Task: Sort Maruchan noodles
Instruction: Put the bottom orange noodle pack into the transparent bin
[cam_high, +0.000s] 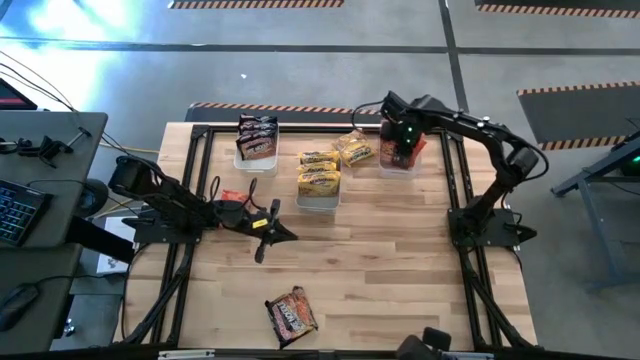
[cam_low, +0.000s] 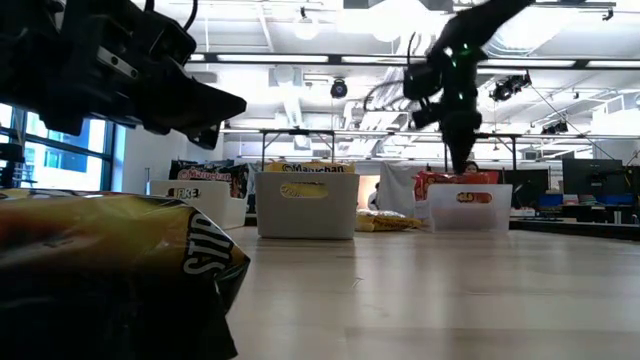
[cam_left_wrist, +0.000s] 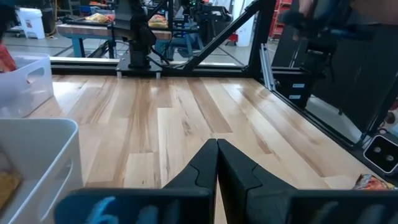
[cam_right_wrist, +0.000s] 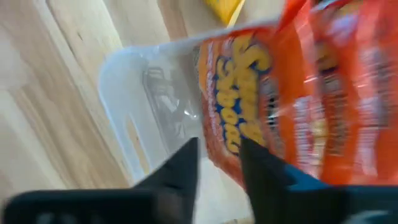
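Your right gripper (cam_right_wrist: 217, 158) hung over the bin (cam_high: 385, 165) of red-orange packets (cam_right_wrist: 298, 99), its jaws a little apart and holding nothing. Your left gripper (cam_left_wrist: 217, 163) was pinched shut and empty. You had 1 dark packet (cam_high: 291, 315) lying alone near the table's (cam_high: 400, 270) front edge.
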